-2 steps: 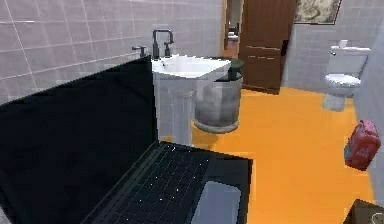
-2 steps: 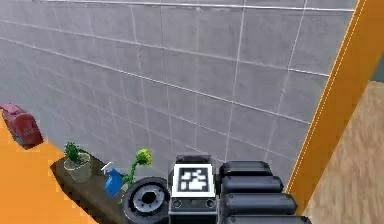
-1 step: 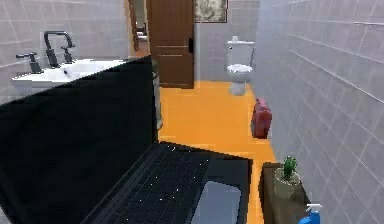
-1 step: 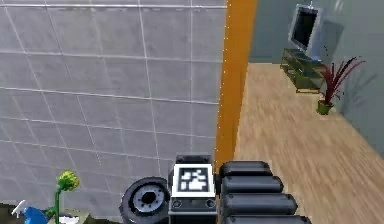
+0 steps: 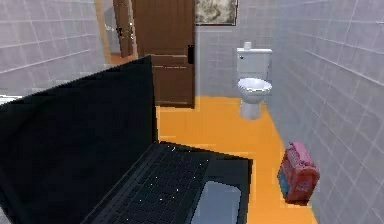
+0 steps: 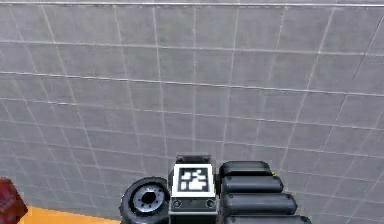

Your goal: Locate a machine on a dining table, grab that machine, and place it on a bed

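Looming in the lower left of the forward view, an open black laptop sits near the camera, with the orange floor and a white toilet beyond. At the arm side view's bottom middle shows the hand; whether it grips anything cannot be told.

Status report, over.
Gripper low by wall, load unclear. Laptop open, close ahead. Toilet and red bag on floor beyond.
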